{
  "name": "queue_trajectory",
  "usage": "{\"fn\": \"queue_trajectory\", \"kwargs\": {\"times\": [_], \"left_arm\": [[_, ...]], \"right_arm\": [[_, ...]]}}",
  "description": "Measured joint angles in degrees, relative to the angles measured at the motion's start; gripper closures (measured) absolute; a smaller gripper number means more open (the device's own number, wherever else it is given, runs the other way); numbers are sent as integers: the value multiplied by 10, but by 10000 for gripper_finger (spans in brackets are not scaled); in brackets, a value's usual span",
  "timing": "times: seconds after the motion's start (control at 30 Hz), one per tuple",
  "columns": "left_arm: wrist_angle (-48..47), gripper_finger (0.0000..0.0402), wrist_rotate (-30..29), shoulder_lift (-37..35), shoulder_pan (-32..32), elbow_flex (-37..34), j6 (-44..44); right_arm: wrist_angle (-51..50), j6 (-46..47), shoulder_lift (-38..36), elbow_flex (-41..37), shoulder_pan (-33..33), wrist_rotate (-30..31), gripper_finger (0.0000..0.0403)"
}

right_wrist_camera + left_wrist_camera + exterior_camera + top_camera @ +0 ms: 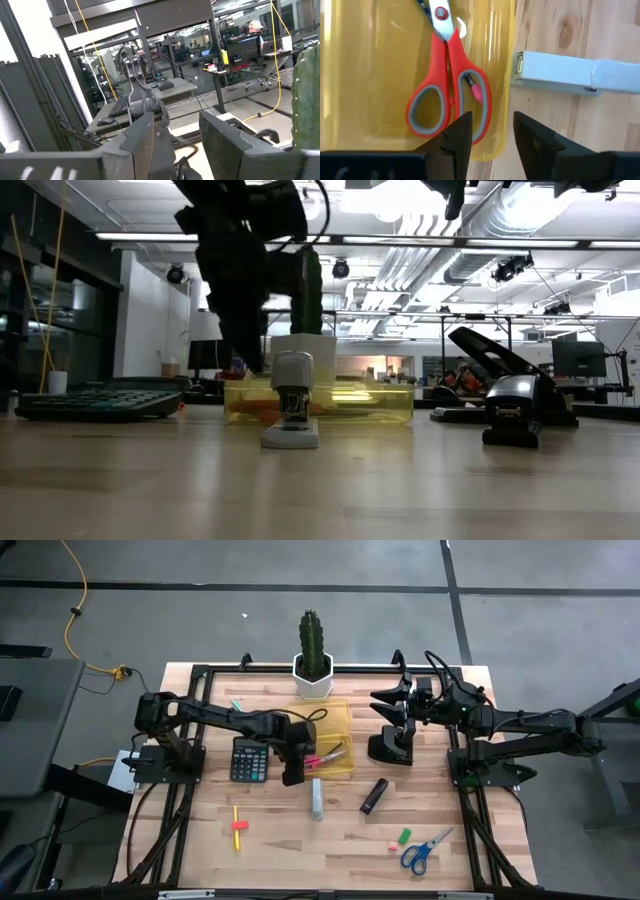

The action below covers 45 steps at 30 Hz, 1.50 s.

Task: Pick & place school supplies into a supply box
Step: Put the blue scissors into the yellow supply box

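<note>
Two pairs of scissors show: the red scissors [447, 85] lie inside the yellow box [345, 712] at mid-bench, and the blue scissors [427, 850] lie near the bench's front right edge. In the box a small pink piece [476, 91] rests in one handle loop. Loose on the bench [330, 845] are one yellow and orange pencil [238, 828], one green eraser [404, 836] with a pink eraser [393, 847] just beside it, one white stapler [316, 798], one black stapler [374, 795], one calculator [250, 760] and one black hole punch [390, 743]. A potted cactus [312, 658] stands behind the box.

The left end effector [490, 132] hangs over the box's front wall, its fingers [462, 135] moderately apart and empty, the red handles just beyond them. The white stapler lies just outside that wall, apart from it. The front strip of the bench between pencil and erasers is open.

The right end effector [175, 132] sits raised near the right rear of the bench, fingers apart, holding nothing, facing the room. In the low view the white stapler blocks part of the box and the left arm is cut off at the top.
</note>
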Motion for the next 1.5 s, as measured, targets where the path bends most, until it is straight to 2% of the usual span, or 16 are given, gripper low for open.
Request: {"fn": "queue_trajectory", "kwargs": {"times": [0.13, 0.27, 0.4, 0.57, 0.7, 0.83, 1.03, 1.27, 1.5], "left_arm": [[-13, 251, 1, -48, 16, 0, -22], [-5, 249, -3, -134, 39, 0, -56], [50, 251, -52, -241, 51, 0, -84], [202, 251, -132, -367, 41, -20, -84], [340, 251, -159, -445, 22, -93, -78], [430, 251, -175, -504, 2, -182, -73], [484, 251, -178, -548, -5, -250, -73], [484, 252, -178, -548, -5, -251, -25], [483, 252, -178, -547, -5, -251, -24]], "right_arm": [[0, 0, 0, 0, 0, 0, 252], [-2, 0, 0, 0, 0, 0, 252], [-4, 0, 0, 0, 0, 0, 252], [-5, 0, 0, 0, 0, 0, 252], [-8, 0, 0, 0, 0, 0, 252], [-9, 0, 0, 0, 0, 0, 252], [-9, 0, 0, 0, 0, 0, 252], [-9, 0, 0, 0, 0, 0, 252], [-9, 7, 0, 0, 0, 0, 252]]}}
